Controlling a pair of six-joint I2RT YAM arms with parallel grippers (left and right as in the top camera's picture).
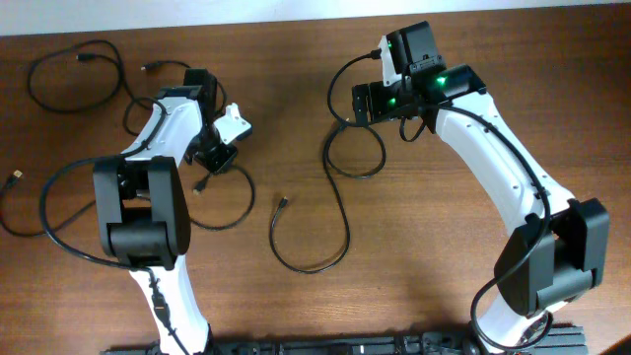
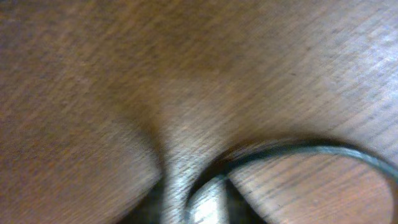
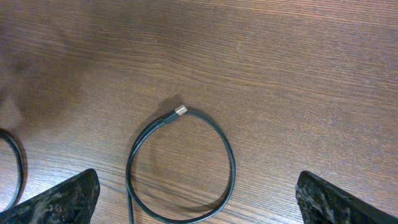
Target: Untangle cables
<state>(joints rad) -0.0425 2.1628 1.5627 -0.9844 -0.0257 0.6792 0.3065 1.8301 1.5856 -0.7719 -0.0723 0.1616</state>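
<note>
Cables (image 1: 335,212) lie spread as separate strands over the counter (image 1: 444,296). My left gripper (image 1: 212,153) sits low, directly over one strand (image 2: 292,149), which curves away to the right in its blurred wrist view; I cannot tell if the jaws hold it. My right gripper (image 3: 198,177) is wide open and empty, and a loop (image 3: 229,155) with its plug (image 3: 179,112) lies beneath it, between the fingers.

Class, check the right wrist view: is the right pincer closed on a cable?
No, the right pincer stands wide open, and the cable loop lies on the table untouched by it.
</note>
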